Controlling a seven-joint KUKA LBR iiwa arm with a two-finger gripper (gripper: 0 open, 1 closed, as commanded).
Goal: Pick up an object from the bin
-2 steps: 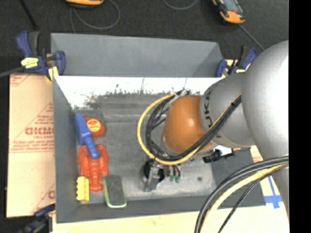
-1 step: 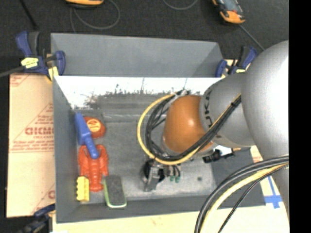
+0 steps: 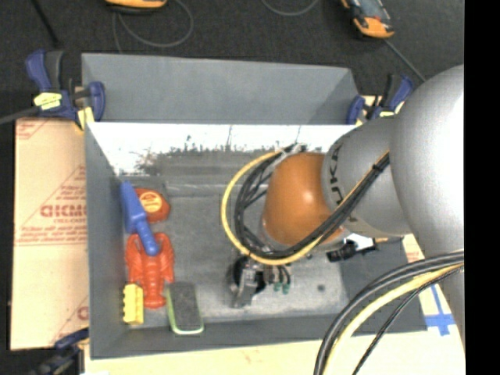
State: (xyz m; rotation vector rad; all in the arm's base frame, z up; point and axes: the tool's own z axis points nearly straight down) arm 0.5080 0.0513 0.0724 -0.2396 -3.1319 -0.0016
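Note:
My gripper [image 3: 247, 283] is low over the bin floor near the front, just right of the middle, under the arm's orange cover. Something small and green [image 3: 279, 287] shows beside its right side; I cannot tell what it is or whether the fingers touch it. A grey pad with a green edge [image 3: 184, 307] lies to the gripper's left at the front. Further left lies an orange-red toy [image 3: 150, 272] with a blue handled tool [image 3: 137, 217] across its top.
A yellow block [image 3: 133, 304] sits in the front left corner. An orange round piece [image 3: 151, 204] lies by the left wall, further back. The arm and its looped cables cover the bin's right half.

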